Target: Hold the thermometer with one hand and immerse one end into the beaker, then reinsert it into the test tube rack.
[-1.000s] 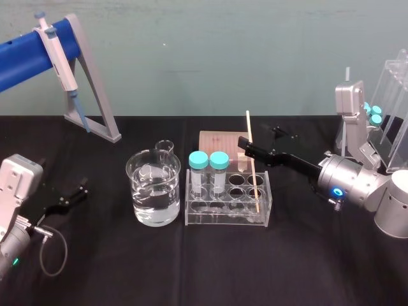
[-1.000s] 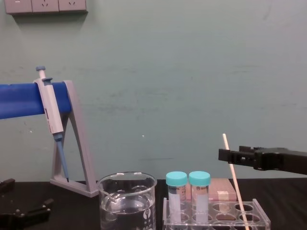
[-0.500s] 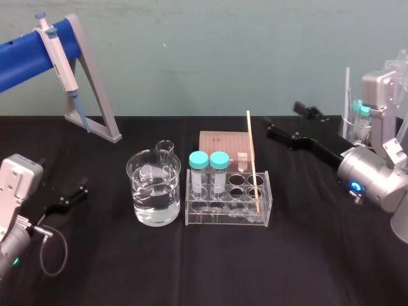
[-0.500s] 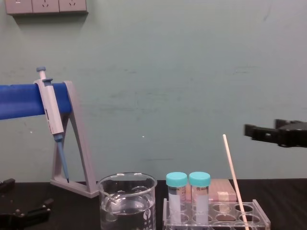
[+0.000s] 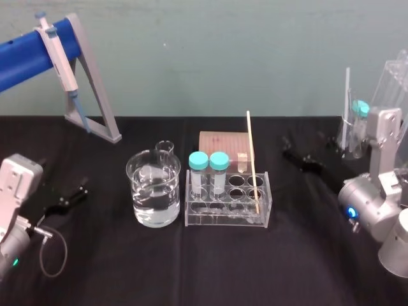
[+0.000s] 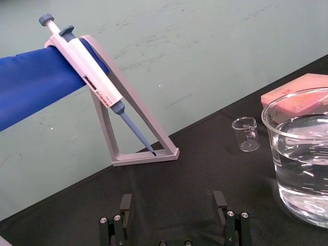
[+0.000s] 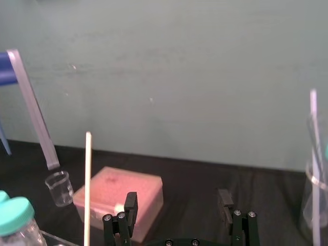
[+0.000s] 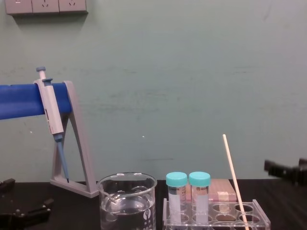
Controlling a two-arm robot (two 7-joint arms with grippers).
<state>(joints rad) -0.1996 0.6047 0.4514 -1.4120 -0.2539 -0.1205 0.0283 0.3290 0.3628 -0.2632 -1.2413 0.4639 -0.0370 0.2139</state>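
Right pincer [image 7: 177, 202] gapes wide, empty, apart from thermometer [image 5: 252, 162] standing in rack [image 5: 226, 217]; left pincer [image 6: 172, 198] parked, spread.

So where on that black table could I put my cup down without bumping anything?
The near strip of black cloth in front of the beaker and test tube rack is bare. So is the gap between rack and the open right gripper, and between beaker and the open left gripper. Behind, the pink box and small beaker crowd the rack.

Left gripper [image 6: 172, 201] and right gripper [image 7: 177, 197] hang low at either side, fingers spread.
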